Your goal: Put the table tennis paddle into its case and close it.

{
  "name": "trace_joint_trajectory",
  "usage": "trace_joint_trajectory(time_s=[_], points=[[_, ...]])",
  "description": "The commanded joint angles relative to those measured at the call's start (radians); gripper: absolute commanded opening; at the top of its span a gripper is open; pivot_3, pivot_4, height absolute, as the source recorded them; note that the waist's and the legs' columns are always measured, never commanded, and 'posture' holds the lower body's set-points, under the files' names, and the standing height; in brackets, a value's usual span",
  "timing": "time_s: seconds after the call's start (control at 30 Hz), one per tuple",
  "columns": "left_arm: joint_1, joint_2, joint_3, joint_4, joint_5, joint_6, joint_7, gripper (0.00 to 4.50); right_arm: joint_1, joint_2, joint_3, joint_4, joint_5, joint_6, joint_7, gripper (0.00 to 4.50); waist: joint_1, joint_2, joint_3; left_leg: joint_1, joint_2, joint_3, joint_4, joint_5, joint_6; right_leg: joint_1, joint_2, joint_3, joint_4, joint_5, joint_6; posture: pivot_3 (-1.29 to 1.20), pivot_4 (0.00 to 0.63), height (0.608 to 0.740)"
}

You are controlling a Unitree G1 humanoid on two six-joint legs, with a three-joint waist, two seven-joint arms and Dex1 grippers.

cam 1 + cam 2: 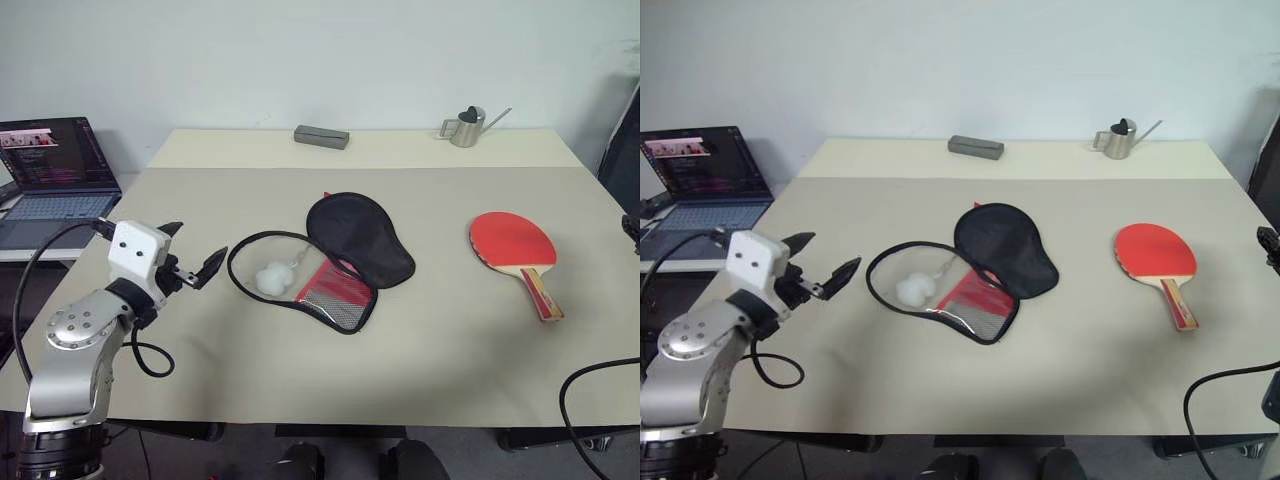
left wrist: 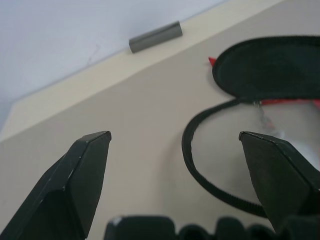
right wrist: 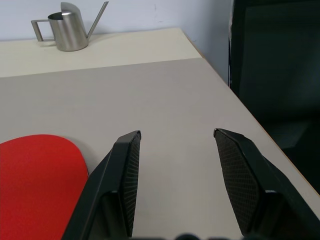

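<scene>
The case lies unzipped near the middle of the desk, its black half folded back toward one o'clock and its other half spread flat toward seven o'clock, ringed by the black zipper track. Inside the open half a white pom-pom rests at the nine o'clock side, and the red panel with its mesh pocket sits at the five o'clock side. The table tennis paddle lies well apart from the case, at three o'clock from it, red face up, its striped wooden handle pointing toward five o'clock.

The left gripper hovers at nine o'clock of the case, just beside the zipper rim without touching it; its two black fingers are spread wide and hold nothing. In the left wrist view the curved edge of the case shows between the fingertips. The right gripper hangs above the desk near its right edge, the paddle's red face beside it; its fingers stand apart with bare desk between them, gripping nothing.

At the far edge of the desk, a grey bar-shaped box sits at twelve o'clock and a small metal watering can at one o'clock. An open laptop stands on a side surface at ten o'clock
</scene>
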Motion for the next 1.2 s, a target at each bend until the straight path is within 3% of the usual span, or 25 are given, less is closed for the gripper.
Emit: trace_joint_trajectory(time_s=[0.03, 0.4, 0.57, 0.83, 1.2], points=[[-0.022, 0.002, 0.009, 0.017, 0.006, -0.050, 0.001, 4.50, -0.034, -0.030, 0.000, -0.027, -0.008, -0.002, 0.021, 2.52, 0.000, 0.000, 0.000, 0.000, 0.000, 0.000, 0.000, 0.000, 0.000, 0.000, 0.000, 0.000, 0.000, 0.000, 0.000, 0.00, 0.150, 0.740], [-0.067, 0.009, 0.051, 0.099, -0.024, -0.102, -0.017, 4.50, -0.073, 0.011, -0.011, -0.082, 0.034, 0.016, 0.191, 2.52, -0.002, 0.000, 0.000, 0.000, 0.000, 0.000, 0.000, 0.000, 0.000, 0.000, 0.000, 0.000, 0.000, 0.000, 0.000, 0.00, 0.150, 0.740], [-0.036, 0.036, 0.113, 0.133, -0.057, -0.101, -0.042, 4.50, -0.050, 0.049, -0.009, -0.127, 0.049, 0.021, 0.261, 2.52, -0.005, 0.000, 0.000, 0.000, 0.000, 0.000, 0.000, 0.000, 0.000, 0.000, 0.000, 0.000, 0.000, 0.000, 0.000, 0.00, 0.150, 0.740], [-0.055, 0.062, 0.113, 0.189, -0.048, -0.114, -0.064, 4.50, 0.024, 0.060, -0.004, -0.212, 0.086, 0.078, 0.424, 2.52, 0.006, 0.000, 0.000, 0.000, 0.000, -0.001, 0.000, 0.000, 0.000, 0.000, 0.000, -0.001, 0.000, 0.000, 0.001, 0.00, 0.150, 0.740], [-0.035, 0.093, 0.124, 0.165, -0.081, -0.081, -0.108, 4.50, 0.106, 0.092, -0.015, -0.345, 0.143, 0.146, 0.440, 2.52, 0.005, 0.000, 0.000, 0.000, 0.000, -0.002, 0.000, 0.000, 0.000, -0.002, 0.000, 0.001, 0.001, 0.000, 0.001, 0.00, 0.150, 0.740]])
